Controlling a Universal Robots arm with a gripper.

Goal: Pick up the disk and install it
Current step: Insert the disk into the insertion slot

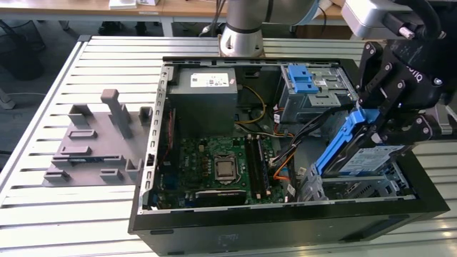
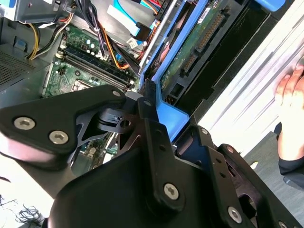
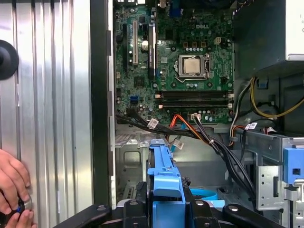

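Claw (image 1: pixel 398 134) is gripping the disk (image 1: pixel 365 158) by its upper end, closed on the blue rails (image 1: pixel 334 145); disk is hanging tilted directly beneath it, long axis slanting down toward the drive cage (image 1: pixel 357 188) at the exterior view's right of the open computer case (image 1: pixel 286 222).

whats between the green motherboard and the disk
A bundle of black and orange cables runs between the motherboard and the disk, as the exterior view shows.

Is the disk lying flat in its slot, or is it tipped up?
Tipped up. In the exterior view the disk slants, one end raised in the gripper, the other down at the case's metal bay.
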